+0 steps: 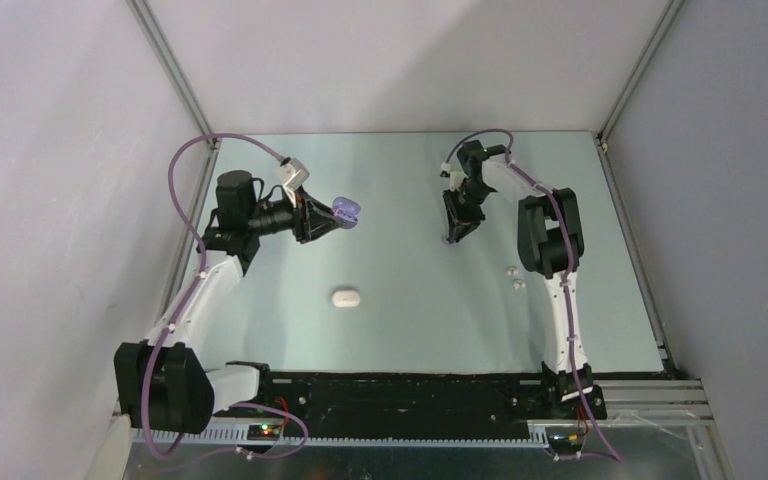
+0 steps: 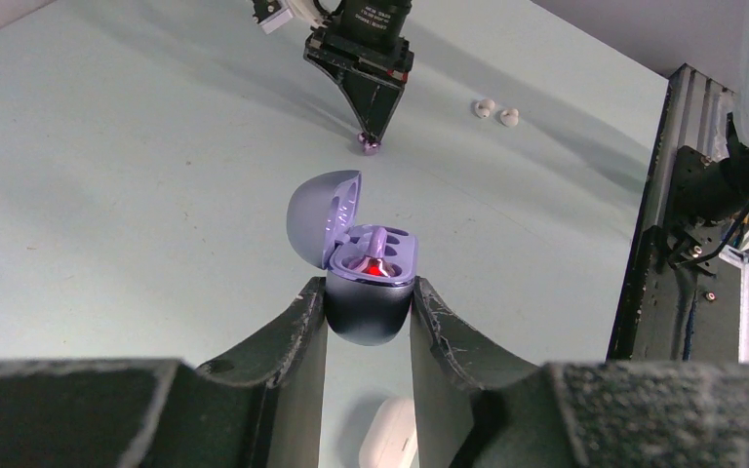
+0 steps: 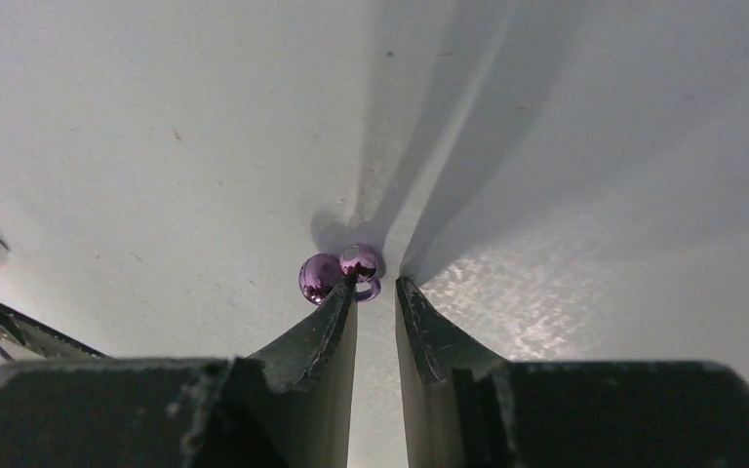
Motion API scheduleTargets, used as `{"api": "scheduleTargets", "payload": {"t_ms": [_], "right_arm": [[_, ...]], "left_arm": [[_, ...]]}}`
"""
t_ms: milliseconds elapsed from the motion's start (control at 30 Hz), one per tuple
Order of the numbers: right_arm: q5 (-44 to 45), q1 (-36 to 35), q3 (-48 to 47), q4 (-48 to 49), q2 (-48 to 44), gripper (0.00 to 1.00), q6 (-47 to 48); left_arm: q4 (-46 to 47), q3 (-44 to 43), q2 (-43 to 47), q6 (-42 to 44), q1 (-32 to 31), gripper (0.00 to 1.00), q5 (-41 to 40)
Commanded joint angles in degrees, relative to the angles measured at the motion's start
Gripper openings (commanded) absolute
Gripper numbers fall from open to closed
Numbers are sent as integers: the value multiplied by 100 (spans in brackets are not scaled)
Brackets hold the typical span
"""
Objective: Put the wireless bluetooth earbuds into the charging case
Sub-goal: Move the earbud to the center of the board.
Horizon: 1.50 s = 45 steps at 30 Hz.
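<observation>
A: What is held by the left gripper [image 2: 366,288]?

B: The purple charging case [image 2: 369,327] is clamped by its lower half between the two fingers, which are set partway apart. It is carried clear of the table [image 1: 420,330]. Its lid [image 2: 318,210] is swung open. Something purple with a red glow is seen in one well, but whether it is an earbud cannot be told.

A: And what is found further right?

B: A white case [image 1: 345,297] is laid on the table between the arms. The right gripper [image 3: 376,283] is pointed down at the surface, with a narrow gap left between its jaws. A purple earbud [image 3: 320,278] is touched by the tip of one finger but is not pinched. Two white earbuds [image 1: 510,270] are laid just beside each other, near the right arm.
</observation>
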<state>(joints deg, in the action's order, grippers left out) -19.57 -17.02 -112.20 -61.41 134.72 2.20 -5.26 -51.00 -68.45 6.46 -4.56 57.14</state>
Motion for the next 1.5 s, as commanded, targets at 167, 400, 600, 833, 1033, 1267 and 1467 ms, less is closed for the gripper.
{"api": "scheduleTargets", "payload": {"t_ms": [167,400,600,833,1033,1267,1467], "right_arm": [[-198,-245,-417,80,309,20,-70],[220,-359,-989,148,513,15,846],[399,-463,-1432,314,713,15,1591],[441,-713,-1445,891,657,13,2555],[90,-820,-1272,1488,334,11,3689],[-416,-934,-39,1992,-797,9,5505],[-578,-1033,1095,1967,-1769,8,6187]], "left_arm": [[92,-9,103,55,40,0,-9],[52,-33,90,94,37,0,-20],[79,-28,91,98,35,0,-23],[58,-15,141,96,34,0,-28],[3,-15,185,114,38,0,-40],[-56,-30,234,163,38,0,-38],[-4,55,282,157,43,0,-61]]}}
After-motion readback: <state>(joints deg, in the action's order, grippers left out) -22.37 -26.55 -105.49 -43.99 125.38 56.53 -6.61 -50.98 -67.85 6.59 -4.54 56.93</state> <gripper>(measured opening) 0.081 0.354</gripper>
